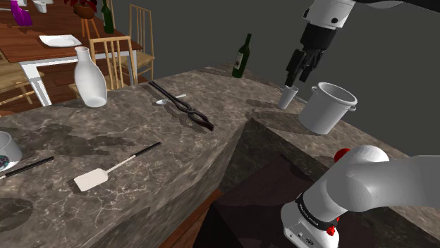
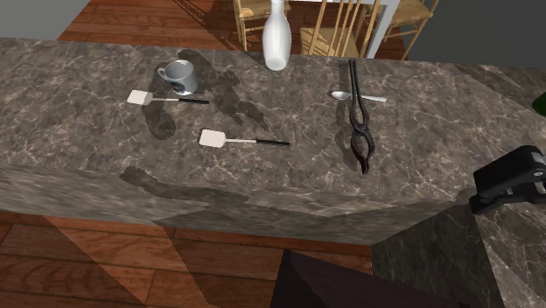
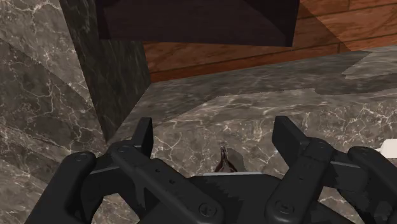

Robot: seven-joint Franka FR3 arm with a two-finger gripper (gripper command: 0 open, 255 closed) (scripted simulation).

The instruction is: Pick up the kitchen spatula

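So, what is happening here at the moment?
A white robot arm is meant to pick up a spatula, but it has not reached it yet. Its black pincer hangs open and empty above the marble counter, near a white pot. The spatula lies flat on the counter, untouched.
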